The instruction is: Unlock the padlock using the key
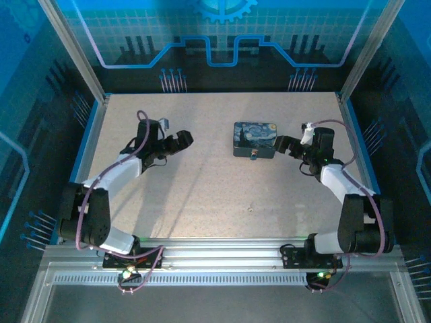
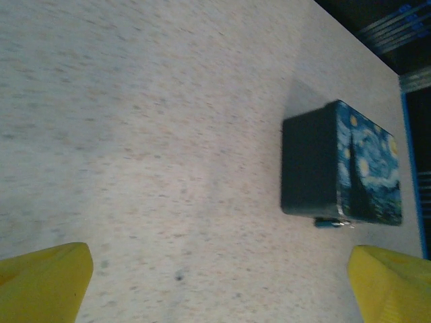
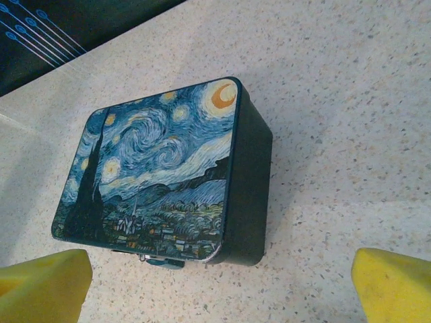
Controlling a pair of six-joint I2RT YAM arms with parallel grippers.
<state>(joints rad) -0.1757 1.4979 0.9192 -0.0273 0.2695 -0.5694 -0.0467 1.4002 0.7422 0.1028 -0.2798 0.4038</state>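
The blue-and-yellow painted tin box (image 1: 254,136) stands right of the table's middle. The tiny padlock (image 1: 254,156) hangs at its near front edge. It shows as a small bluish-silver piece in the left wrist view (image 2: 333,223) and under the lid's edge in the right wrist view (image 3: 156,258). A tiny grey speck, the key (image 1: 250,208), lies on the bare table nearer the arms. My left gripper (image 1: 176,143) is open, well left of the box (image 2: 340,168), with nothing between its yellow fingers (image 2: 44,282). My right gripper (image 1: 286,147) is open just right of the box (image 3: 161,175), holding nothing.
The speckled beige table (image 1: 202,195) is bounded by a blue rim and metal frame posts (image 1: 74,54). A blue patterned back wall stands behind. Bare tabletop (image 2: 135,134) lies between my left gripper and the box.
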